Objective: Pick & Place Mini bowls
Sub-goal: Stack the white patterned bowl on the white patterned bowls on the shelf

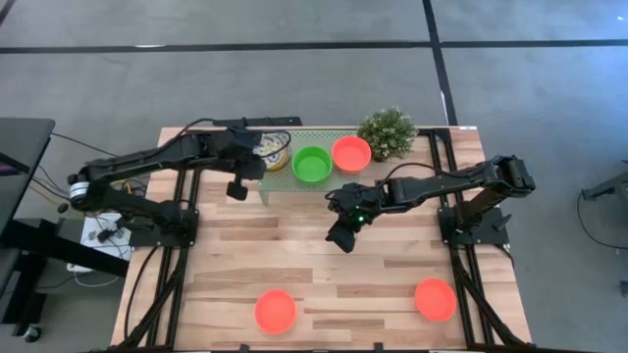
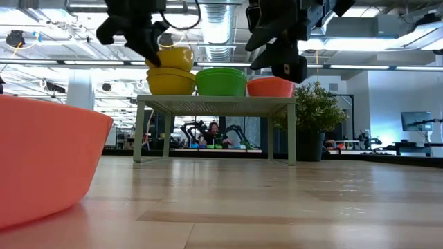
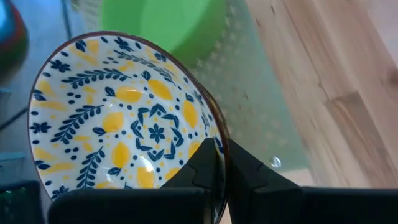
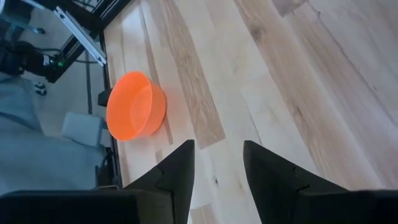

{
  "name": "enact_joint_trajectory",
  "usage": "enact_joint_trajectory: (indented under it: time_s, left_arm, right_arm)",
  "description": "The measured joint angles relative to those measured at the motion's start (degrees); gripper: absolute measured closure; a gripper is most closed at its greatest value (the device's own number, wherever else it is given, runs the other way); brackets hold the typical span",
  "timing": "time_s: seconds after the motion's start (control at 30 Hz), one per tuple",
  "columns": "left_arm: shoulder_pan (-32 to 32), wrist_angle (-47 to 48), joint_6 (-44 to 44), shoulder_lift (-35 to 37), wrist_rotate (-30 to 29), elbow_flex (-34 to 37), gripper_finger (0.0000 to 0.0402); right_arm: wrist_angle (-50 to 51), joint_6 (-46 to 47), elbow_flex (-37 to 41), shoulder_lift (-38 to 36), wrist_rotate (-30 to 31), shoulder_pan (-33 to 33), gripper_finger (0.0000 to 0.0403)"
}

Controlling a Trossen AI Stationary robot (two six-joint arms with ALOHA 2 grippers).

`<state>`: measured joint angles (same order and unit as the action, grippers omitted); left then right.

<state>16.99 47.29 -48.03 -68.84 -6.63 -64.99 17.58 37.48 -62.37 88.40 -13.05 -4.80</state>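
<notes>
A white bowl with blue and yellow pattern (image 3: 124,118), yellow on the outside (image 2: 173,59), is at the left end of the pale green rack (image 2: 214,102), over a second yellow-sided bowl (image 2: 171,83). My left gripper (image 3: 222,155) is shut on it. Beside it on the rack stand a green bowl (image 1: 312,164) and a red-orange bowl (image 1: 351,153). Two more red-orange bowls (image 1: 275,310) (image 1: 435,299) rest on the table near its front edge. My right gripper (image 1: 341,238) hangs open over the table's middle, its fingers (image 4: 180,165) with nothing between them. My left gripper pinches the patterned bowl's rim (image 3: 214,134), one finger (image 3: 199,171) inside the bowl and one outside. The fingers come slanting down from the table's left. The bowl is slightly tilted, right above the lower yellow-sided bowl; whether the two touch, I cannot tell.
A small potted plant (image 1: 388,132) stands at the rack's right end, by the table's far edge. Bare wooden tabletop (image 1: 294,250) lies between the rack and the front bowls. In the low view a red-orange bowl (image 2: 41,159) sits close at the left.
</notes>
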Motion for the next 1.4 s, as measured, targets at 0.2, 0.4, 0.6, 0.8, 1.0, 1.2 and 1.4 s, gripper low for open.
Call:
enact_joint_trajectory:
  time_s: [0.2, 0.4, 0.6, 0.8, 1.0, 1.2, 1.4]
  left_arm:
    - [-0.1, 1.2, -2.3, -0.1, 0.0, 0.0, 0.0390]
    - [-0.1, 1.2, -2.7, 0.1, -0.1, 0.0, 0.0386]
    - [-0.1, 1.1, -2.7, -0.5, -0.4, 0.0, 0.0377]
    - [-0.1, 1.1, -2.7, -1.6, -0.7, 0.0, 0.0377]
    - [-0.2, 0.8, -2.7, -3.4, -1.5, 0.0, 0.0375]
    - [-0.2, 0.6, -2.5, -4.5, -7.3, 0.0, 0.0374]
    - [-0.5, -0.1, -2.3, -4.4, -7.2, 0.0, 0.0363]
  right_arm:
    - [0.0, -0.4, 0.0, 0.0, 0.0, 0.0, 0.0271]
    - [0.0, -0.4, 0.0, 0.0, 0.0, 0.0, 0.0271]
    - [-0.1, -0.5, 0.0, 0.0, 0.1, 0.0, 0.0269]
    - [-0.1, -0.5, 0.0, 0.0, 0.1, 0.0, 0.0270]
    - [-0.1, -0.5, 0.0, 0.0, 0.1, 0.0, 0.0270]
    - [-0.1, -0.5, 0.0, 0.0, 0.1, 0.0, 0.0273]
    - [-0.1, -0.5, 0.0, 0.0, 0.1, 0.0, 0.0275]
